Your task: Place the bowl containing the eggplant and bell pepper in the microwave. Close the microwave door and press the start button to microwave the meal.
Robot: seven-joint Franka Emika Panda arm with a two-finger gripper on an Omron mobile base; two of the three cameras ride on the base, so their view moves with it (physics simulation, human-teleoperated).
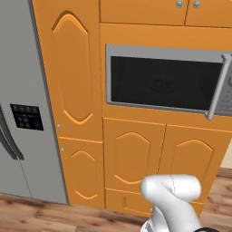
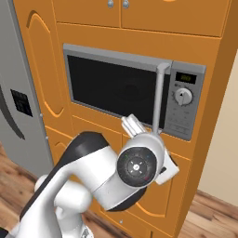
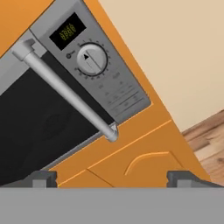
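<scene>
The microwave (image 1: pixel 167 81) (image 2: pixel 116 88) is built into orange cabinets, and its dark-glass microwave door (image 3: pixel 39 127) is shut. A long grey bar handle (image 2: pixel 159 97) (image 3: pixel 65 92) runs along the door's right edge. Beside it is the control panel (image 2: pixel 183 104) (image 3: pixel 94 65), with a display, a round dial and rows of small buttons; I cannot pick out the start button. My gripper (image 3: pixel 113 179) is open and empty, a short way in front of the cabinet below the handle's lower end. The bowl with the food shows faintly through the dark glass.
A grey fridge (image 1: pixel 22 99) (image 2: pixel 18 93) stands left of the cabinet column. Orange cupboard doors (image 1: pixel 136 158) lie below the microwave, above a wooden floor (image 1: pixel 36 217). A beige wall (image 3: pixel 175 52) is to the right of the cabinets.
</scene>
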